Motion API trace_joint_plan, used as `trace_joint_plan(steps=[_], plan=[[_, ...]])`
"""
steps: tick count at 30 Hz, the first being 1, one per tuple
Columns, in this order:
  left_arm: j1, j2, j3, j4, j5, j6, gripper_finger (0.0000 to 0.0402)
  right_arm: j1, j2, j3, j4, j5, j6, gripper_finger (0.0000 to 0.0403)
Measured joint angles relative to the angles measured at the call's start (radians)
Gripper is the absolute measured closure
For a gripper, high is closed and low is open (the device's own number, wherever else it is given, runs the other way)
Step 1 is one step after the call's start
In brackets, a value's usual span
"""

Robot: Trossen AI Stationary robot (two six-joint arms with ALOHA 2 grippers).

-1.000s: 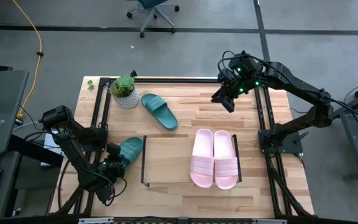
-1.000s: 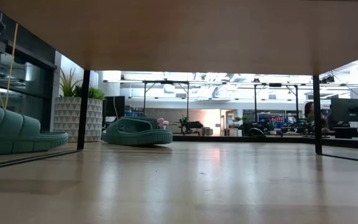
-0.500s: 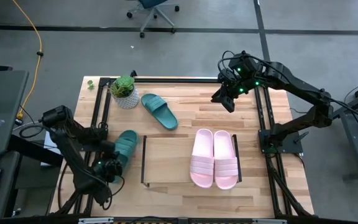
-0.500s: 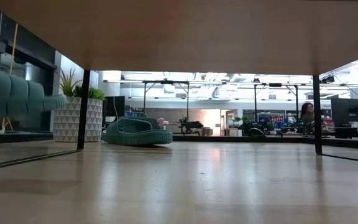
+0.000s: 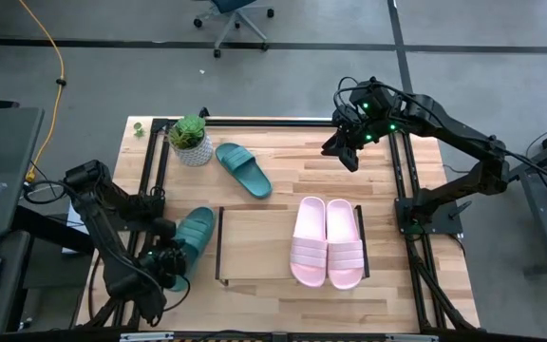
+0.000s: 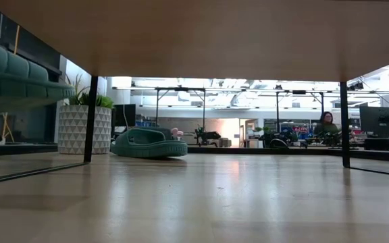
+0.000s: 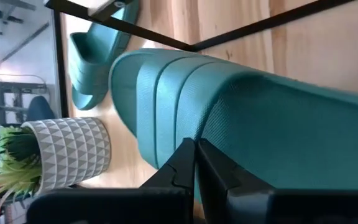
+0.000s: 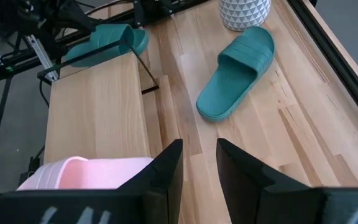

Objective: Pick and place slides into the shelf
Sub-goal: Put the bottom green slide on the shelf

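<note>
Left fingers point(image 7: 194, 163) pinch the raised teal slide point(image 7: 253, 118) (right's fingers gape).

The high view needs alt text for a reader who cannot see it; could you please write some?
Seen from above, the left gripper is shut on a teal slide beside the shelf, where two pink slides lie. Another teal slide lies near a potted plant; the right gripper hovers open.
</note>
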Motion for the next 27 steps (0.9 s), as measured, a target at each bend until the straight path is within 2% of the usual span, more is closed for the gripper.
trace_joint_plan(steps=[10,21,27], plan=[[0.093,-0.013,0.115,0.000,0.008,0.282,0.0401,0.000,0.000,0.000,0.000,-0.001,-0.010,0.0316],[0.148,-0.120,0.115,0.002,0.032,0.305,0.0401,0.000,0.000,0.000,0.002,-0.002,-0.018,0.0316],[0.201,-0.178,0.045,0.000,0.097,0.306,0.0401,0.000,0.000,0.000,0.012,-0.003,-0.018,0.0316]])
